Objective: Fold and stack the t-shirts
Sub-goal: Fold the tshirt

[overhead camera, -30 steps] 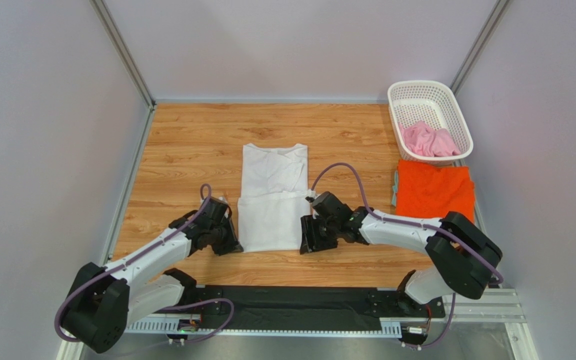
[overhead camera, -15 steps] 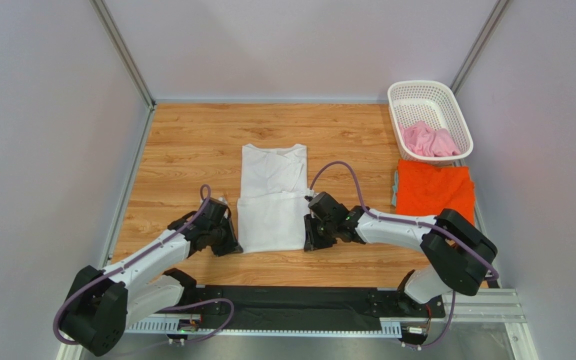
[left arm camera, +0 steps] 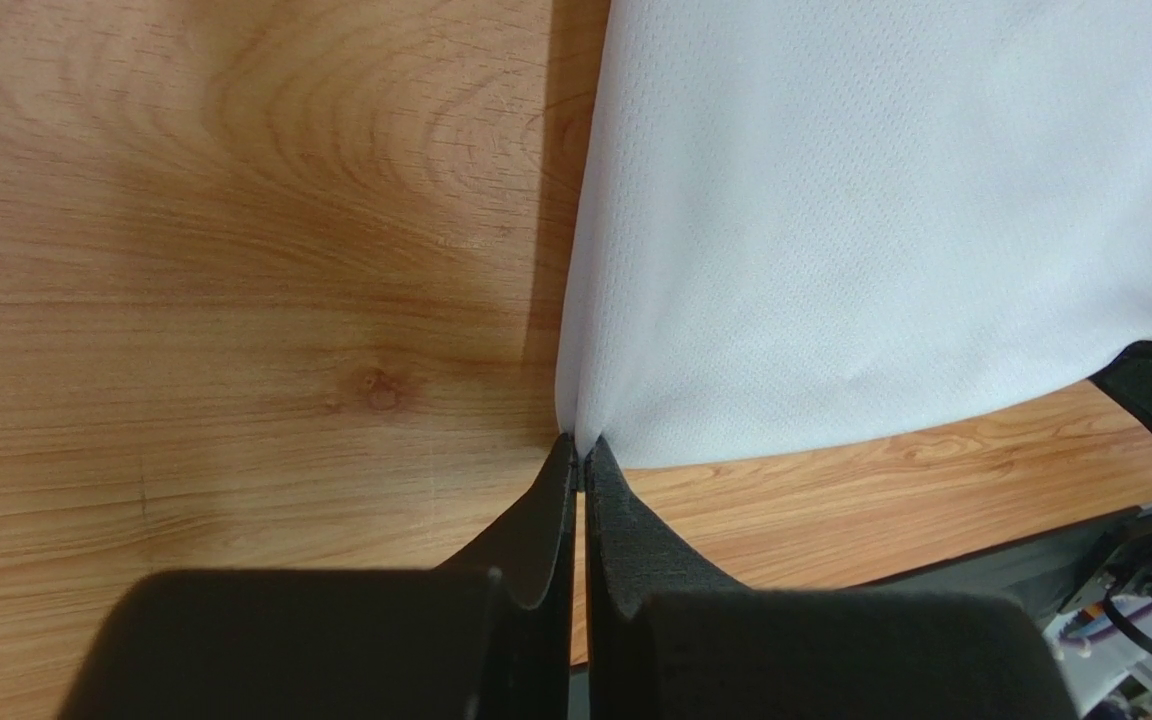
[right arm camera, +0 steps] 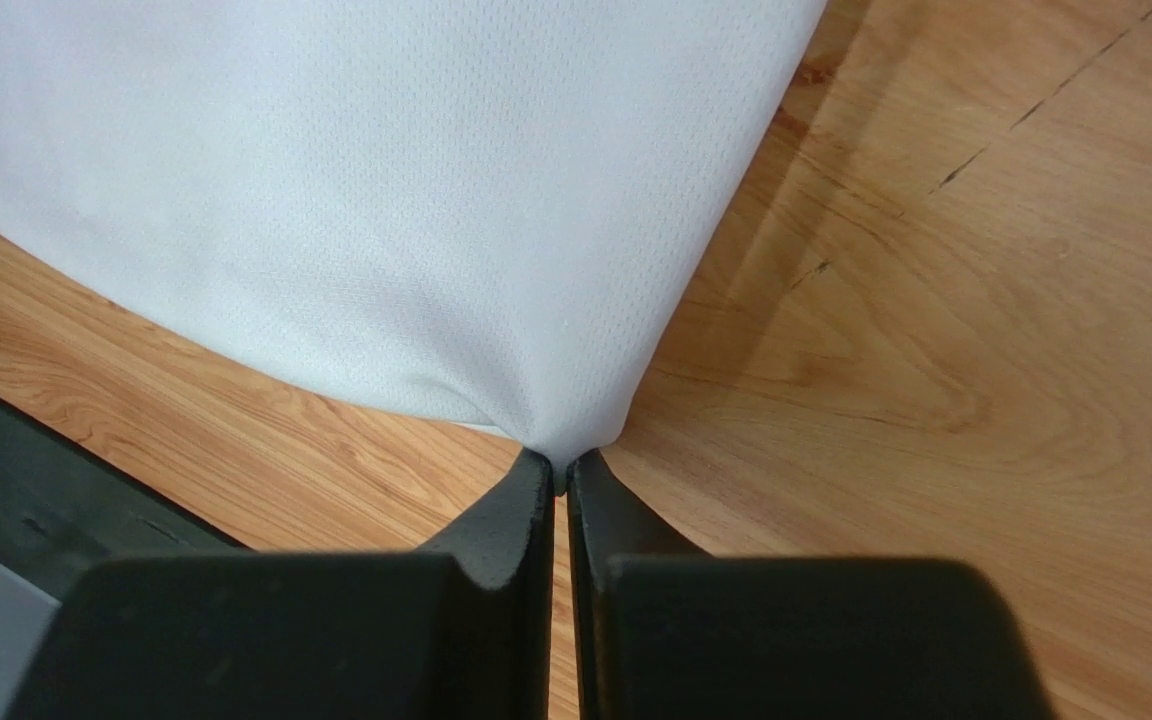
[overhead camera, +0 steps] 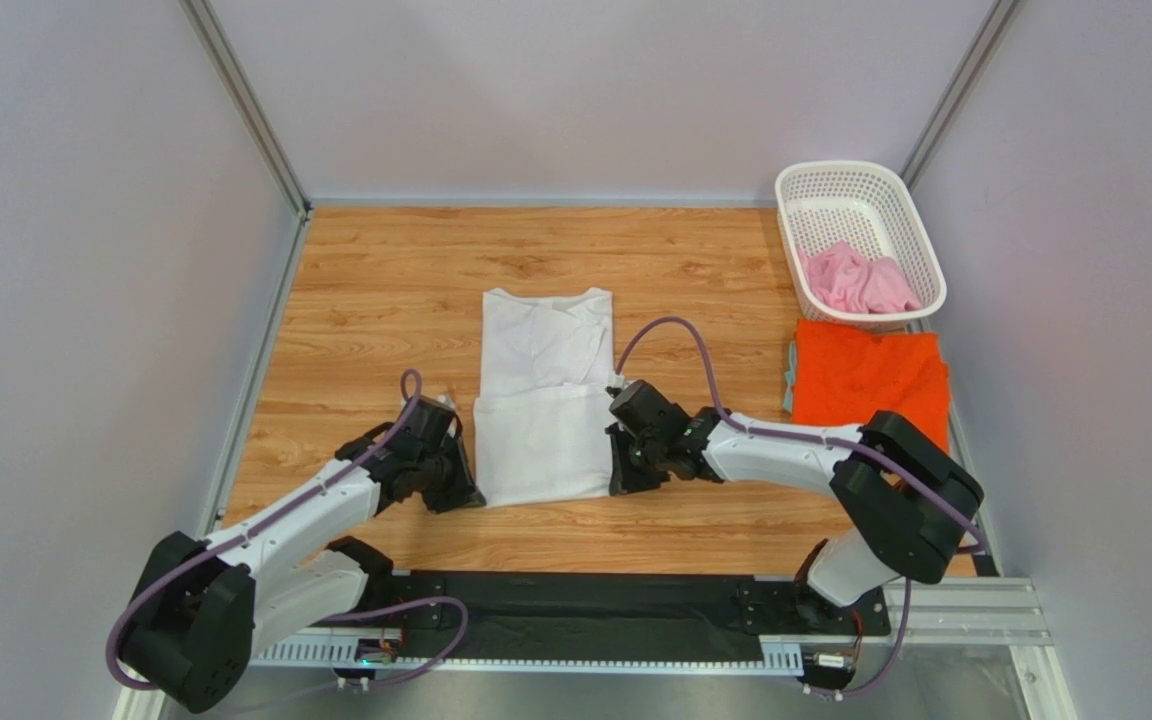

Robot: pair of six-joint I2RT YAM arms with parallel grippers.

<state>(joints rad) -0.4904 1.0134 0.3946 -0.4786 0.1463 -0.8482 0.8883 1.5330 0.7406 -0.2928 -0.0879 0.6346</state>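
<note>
Your left gripper [left arm camera: 579,450] is pinched tight on the near left corner of the white t-shirt [overhead camera: 545,398]. In the left wrist view the two black fingers meet on the cloth's edge, with the fabric rising away from them. Your right gripper [right arm camera: 558,462] is likewise clamped on the near right corner, and the hem bunches into a small pucker where the fingers meet.

The white t-shirt lies in the middle of the wooden table [overhead camera: 372,300], its collar at the far end. A crease runs across it about halfway down, and the near half lies between your two grippers.

The bright orange t-shirt [overhead camera: 868,383] lies flat on the right side of the table, well apart from the white one. The pale pink t-shirt [overhead camera: 860,281] sits crumpled inside the white lattice basket [overhead camera: 800,188], which stands at the far right corner with its near end just beside the orange shirt's far edge.
</note>
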